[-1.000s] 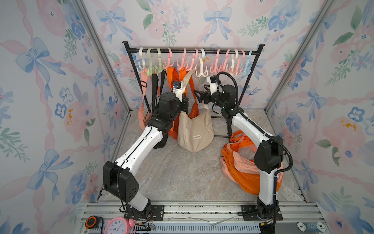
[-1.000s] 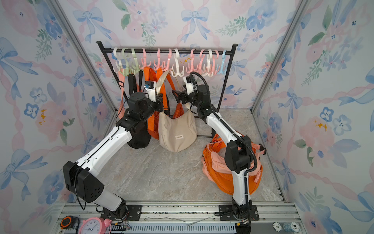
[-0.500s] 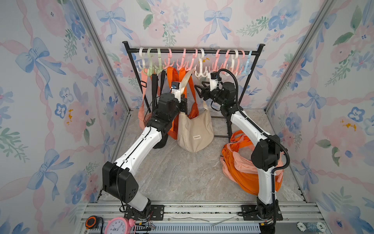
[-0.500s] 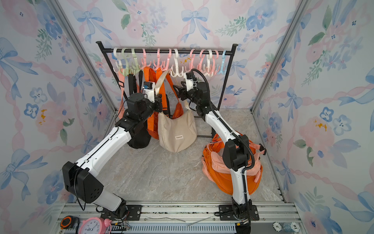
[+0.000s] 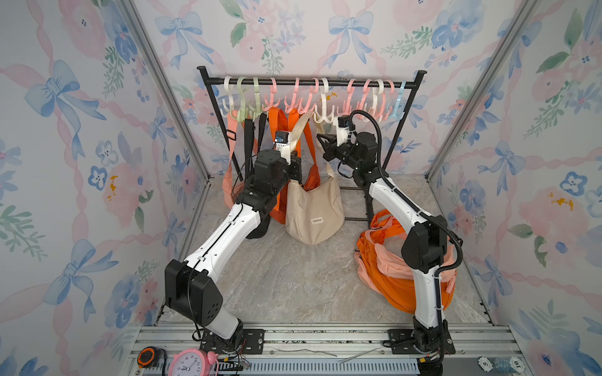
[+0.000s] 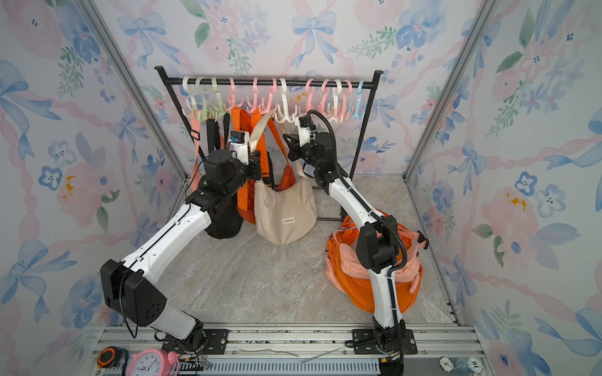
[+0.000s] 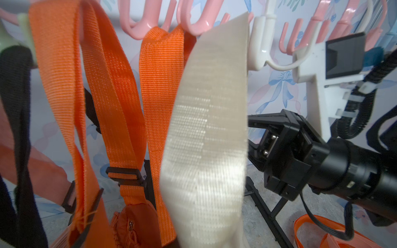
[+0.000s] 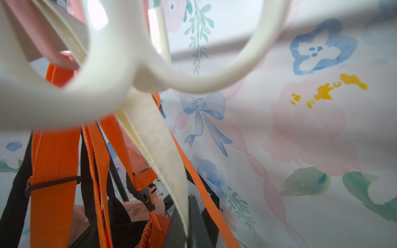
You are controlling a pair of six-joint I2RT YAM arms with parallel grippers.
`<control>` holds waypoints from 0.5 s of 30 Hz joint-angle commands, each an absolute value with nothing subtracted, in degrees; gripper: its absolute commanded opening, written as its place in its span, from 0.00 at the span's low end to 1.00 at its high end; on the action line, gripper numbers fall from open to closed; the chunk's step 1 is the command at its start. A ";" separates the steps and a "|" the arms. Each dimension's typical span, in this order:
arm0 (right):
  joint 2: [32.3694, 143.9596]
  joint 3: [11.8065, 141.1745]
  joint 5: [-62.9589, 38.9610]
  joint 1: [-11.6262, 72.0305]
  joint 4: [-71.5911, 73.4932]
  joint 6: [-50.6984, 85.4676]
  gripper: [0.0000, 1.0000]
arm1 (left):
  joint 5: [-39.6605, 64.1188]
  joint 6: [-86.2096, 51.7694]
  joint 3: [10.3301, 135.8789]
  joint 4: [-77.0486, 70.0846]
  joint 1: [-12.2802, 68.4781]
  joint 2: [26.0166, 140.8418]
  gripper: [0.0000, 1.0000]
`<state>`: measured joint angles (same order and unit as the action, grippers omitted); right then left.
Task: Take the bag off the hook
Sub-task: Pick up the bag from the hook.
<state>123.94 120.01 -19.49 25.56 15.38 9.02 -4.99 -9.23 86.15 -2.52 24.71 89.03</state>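
Now left gripper (image 5: 294, 161) and right gripper (image 8: 187, 224) both pinch the beige strap (image 7: 206, 128), orange straps (image 7: 159, 85) crowding beside.

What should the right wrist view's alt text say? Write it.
The right gripper pinches a cream strap that rises to a cream hook. Orange straps hang beside it, with floral wallpaper behind.

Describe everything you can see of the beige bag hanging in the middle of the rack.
The beige bag is a soft, slouchy cloth shoulder bag with a small white label on its front. Its wide woven strap, the same colour, loops up over a white hook on the black rail, so it is not yet off. An orange bag hangs just behind it. The right gripper is shut on the strap below the hook.
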 commanded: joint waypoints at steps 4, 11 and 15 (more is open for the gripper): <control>119.20 117.04 -19.47 26.59 19.08 9.90 0.00 | -3.00 -9.49 89.76 -3.26 24.24 89.12 0.00; 116.49 115.15 -19.61 26.94 19.91 9.72 0.00 | -1.72 -9.62 93.56 -2.04 24.19 91.19 0.00; 115.41 114.74 -19.64 27.11 19.97 9.61 0.00 | -1.16 -9.67 95.65 -1.15 24.22 91.95 0.00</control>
<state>118.74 115.33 -19.51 26.22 17.12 8.99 -2.39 -9.23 93.21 -1.21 24.71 91.18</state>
